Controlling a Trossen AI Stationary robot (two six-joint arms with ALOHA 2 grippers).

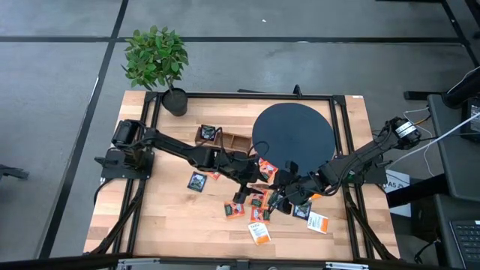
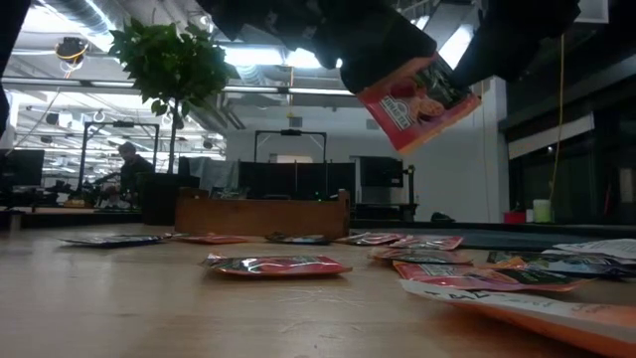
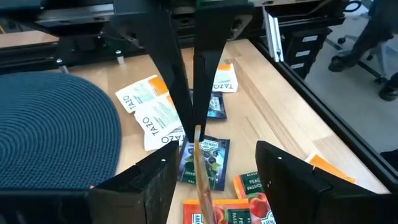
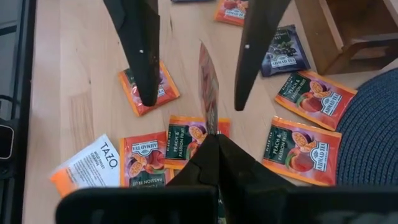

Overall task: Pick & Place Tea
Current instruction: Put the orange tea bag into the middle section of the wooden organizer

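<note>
1. Two grippers meet above the middle of the table. The right gripper (image 4: 210,140) has its fingers pinched together on the edge of a red-orange sachet (image 2: 417,101), which hangs tilted in the air well clear of the wood.
2. The left gripper (image 4: 193,93) stands with its fingers (image 4: 142,56) spread apart on either side of that same sachet, not touching it as far as I can see.
3. On the held sachet I can make out fruit artwork and a dark green band, but the small print is too fine to read.
4. Below, more tea lies flat on the table (image 1: 161,217): several red-orange packets reading "AHMAD TEA" and "PEACH & PASSION FRUIT" (image 4: 189,144), a dark blue one with berries (image 3: 208,160), and white-and-orange ones marked "TAZO" (image 3: 152,112).
5. Another "TAZO" sachet (image 1: 259,233) lies nearest the table's front edge, with one more (image 1: 318,223) beside it to the right.
6. A big black round disc (image 1: 294,136) lies just behind the grippers, and the wooden compartment tray (image 1: 225,139) stands to its left with a dark sachet (image 1: 207,133) in its end compartment.
7. A potted plant (image 1: 156,58) stands on the far left corner. A lone dark sachet (image 1: 197,181) lies apart on the left.
</note>
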